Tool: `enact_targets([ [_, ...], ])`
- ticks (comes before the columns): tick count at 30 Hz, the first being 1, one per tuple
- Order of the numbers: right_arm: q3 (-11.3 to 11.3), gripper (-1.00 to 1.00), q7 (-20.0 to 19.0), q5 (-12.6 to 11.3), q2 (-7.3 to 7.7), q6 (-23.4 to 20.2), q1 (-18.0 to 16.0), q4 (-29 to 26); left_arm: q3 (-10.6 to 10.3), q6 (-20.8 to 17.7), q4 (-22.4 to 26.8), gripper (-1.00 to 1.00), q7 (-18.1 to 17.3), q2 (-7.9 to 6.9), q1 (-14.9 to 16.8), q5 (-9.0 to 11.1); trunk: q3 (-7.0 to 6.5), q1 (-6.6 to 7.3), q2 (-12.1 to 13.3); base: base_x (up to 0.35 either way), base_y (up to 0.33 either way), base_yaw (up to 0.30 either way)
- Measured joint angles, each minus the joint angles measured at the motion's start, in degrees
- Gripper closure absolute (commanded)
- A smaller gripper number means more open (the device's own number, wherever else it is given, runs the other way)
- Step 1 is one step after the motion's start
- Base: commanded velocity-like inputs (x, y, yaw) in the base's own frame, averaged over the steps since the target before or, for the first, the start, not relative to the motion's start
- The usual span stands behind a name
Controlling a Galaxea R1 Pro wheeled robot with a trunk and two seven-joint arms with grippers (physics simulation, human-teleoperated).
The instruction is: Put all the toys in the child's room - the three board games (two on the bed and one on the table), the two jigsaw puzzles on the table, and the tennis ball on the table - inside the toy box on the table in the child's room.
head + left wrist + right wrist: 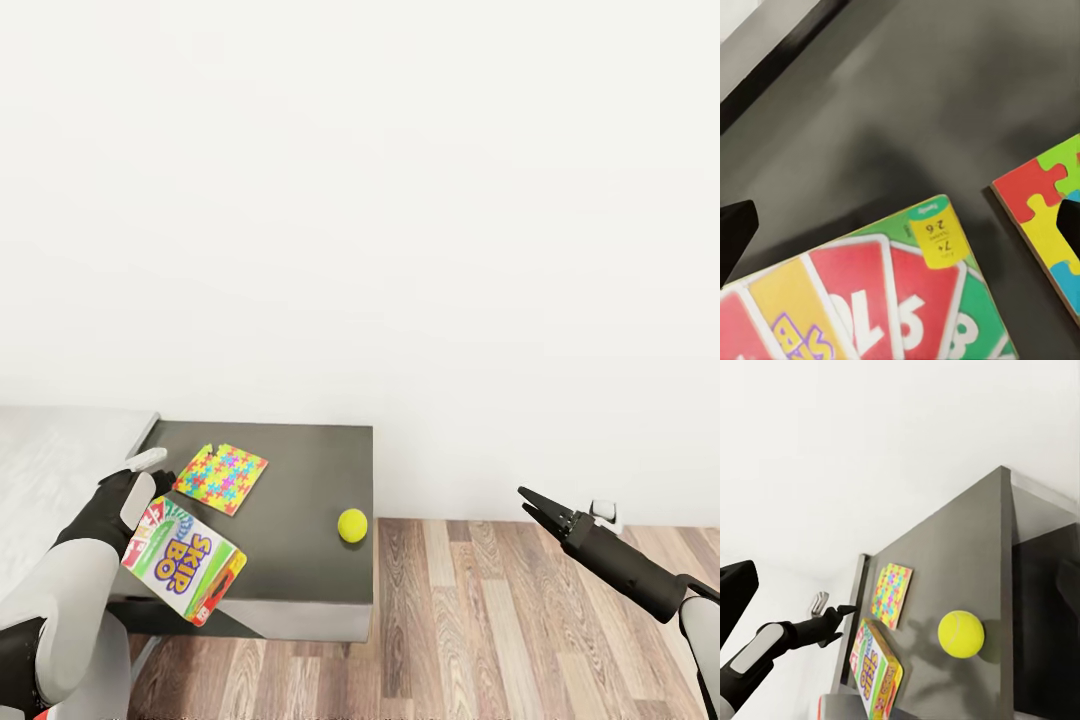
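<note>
The left gripper (pixel 150 478) is hovering just above the SKIP-BO box (pixel 183 559) on the dark table (pixel 300 470), fingers spread, pinching nothing. The box looks light, stiff and slick-faced, so pinching across a thin edge seems best.

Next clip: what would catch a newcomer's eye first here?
The bright SKIP-BO box stands out at the dark cabinet top's near edge, beside the left end effector. A multicolour jigsaw puzzle lies flat just behind it, and a tennis ball sits alone near the cabinet's right edge.
</note>
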State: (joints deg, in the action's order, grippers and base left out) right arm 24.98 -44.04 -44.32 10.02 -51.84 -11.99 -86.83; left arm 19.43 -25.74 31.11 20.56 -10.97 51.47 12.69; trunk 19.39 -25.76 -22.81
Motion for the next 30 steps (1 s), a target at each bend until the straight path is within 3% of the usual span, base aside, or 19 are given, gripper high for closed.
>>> enact_targets([
  [10,0.01,-1.0,0.0,0.01,0.0,0.0,0.0,0.0,0.0,0.03,0.0,-1.0,-0.08,0.05,0.0,0.04,0.88,0.0,0.0,0.0,0.0,0.0],
  [30,0.21,-1.0,0.0,-0.01,0.0,0.0,0.0,-0.07,0.0,0.04,0.0,-1.0,-0.09,0.01,0.0,0.02,0.99,0.0,-0.01,0.0,0.0,0.0],
])
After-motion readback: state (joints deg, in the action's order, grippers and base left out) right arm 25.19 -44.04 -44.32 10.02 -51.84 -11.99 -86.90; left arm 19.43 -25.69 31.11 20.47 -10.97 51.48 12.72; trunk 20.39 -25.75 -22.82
